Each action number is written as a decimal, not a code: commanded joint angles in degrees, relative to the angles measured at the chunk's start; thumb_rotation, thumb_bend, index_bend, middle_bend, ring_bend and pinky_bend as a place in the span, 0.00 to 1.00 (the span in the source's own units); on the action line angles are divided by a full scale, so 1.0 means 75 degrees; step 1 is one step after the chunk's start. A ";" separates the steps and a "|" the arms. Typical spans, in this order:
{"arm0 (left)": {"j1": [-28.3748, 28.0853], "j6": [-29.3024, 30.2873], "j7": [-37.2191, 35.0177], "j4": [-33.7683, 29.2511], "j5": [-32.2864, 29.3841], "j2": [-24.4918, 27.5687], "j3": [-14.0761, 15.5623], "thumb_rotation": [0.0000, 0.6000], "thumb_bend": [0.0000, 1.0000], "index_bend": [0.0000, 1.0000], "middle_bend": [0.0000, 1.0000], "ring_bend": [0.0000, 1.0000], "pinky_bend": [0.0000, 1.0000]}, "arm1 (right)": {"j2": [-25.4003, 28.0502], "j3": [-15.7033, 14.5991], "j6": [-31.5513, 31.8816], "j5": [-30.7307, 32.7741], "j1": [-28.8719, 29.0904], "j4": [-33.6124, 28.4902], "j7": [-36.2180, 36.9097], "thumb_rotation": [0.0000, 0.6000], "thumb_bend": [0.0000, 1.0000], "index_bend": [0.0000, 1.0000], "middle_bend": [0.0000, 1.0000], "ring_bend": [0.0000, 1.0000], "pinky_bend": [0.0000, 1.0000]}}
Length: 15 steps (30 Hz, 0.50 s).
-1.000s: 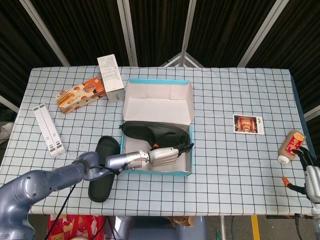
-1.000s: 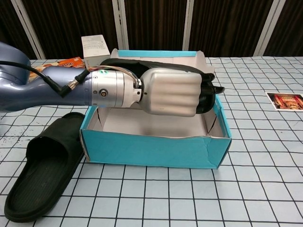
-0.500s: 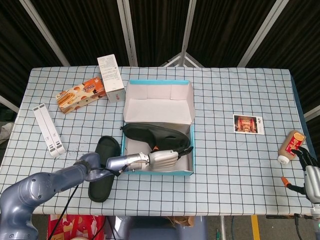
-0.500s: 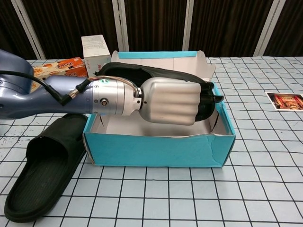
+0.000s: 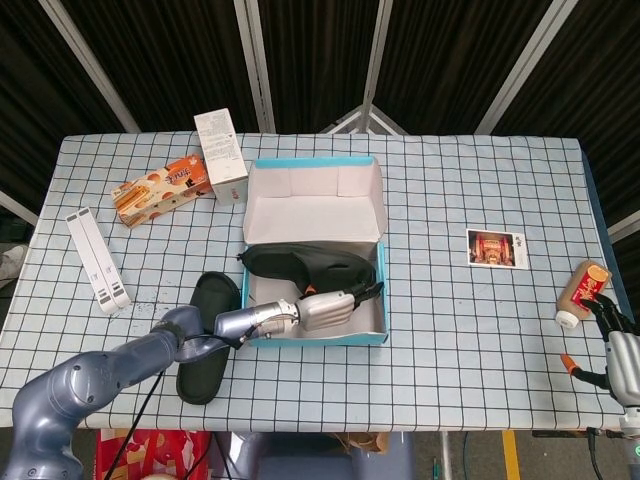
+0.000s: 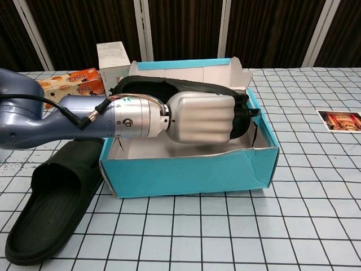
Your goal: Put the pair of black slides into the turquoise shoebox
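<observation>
We hold our left hand (image 6: pixel 200 118) closed around one black slide (image 6: pixel 169 89), inside the turquoise shoebox (image 6: pixel 186 172) at frame centre. In the chest view the fingers wrap the slide's right end; its long axis runs left to right, and it appears to rest across the box's side walls rather than flat on the floor, so lowering and releasing it comes first.

The second slide (image 5: pixel 205 335) lies on the table (image 5: pixel 450 300), touching or just beside the box's left wall, lower left of centre in the head view. Its long axis runs roughly top to bottom of the frame, crosswise to the held slide. It sits directly beside our left forearm, so the left hand is far nearer.

Our right hand (image 5: pixel 622 360) rests at the lower right edge, well apart, fingers spread, holding nothing.
</observation>
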 commanded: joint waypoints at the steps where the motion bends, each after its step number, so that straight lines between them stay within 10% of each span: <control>1: 0.0030 -0.0019 0.0019 0.0200 -0.0099 -0.0169 -0.0088 1.00 0.47 0.54 0.45 0.06 0.20 | 0.0002 -0.0013 -0.0029 -0.0015 0.0012 -0.0002 0.0017 1.00 0.23 0.20 0.13 0.23 0.27; 15: 0.0064 0.0111 -0.0277 0.0672 -0.0312 -0.0688 -0.0229 1.00 0.45 0.49 0.42 0.08 0.21 | 0.0044 -0.0047 -0.0093 -0.0028 0.0021 -0.0033 0.0077 1.00 0.23 0.20 0.13 0.23 0.27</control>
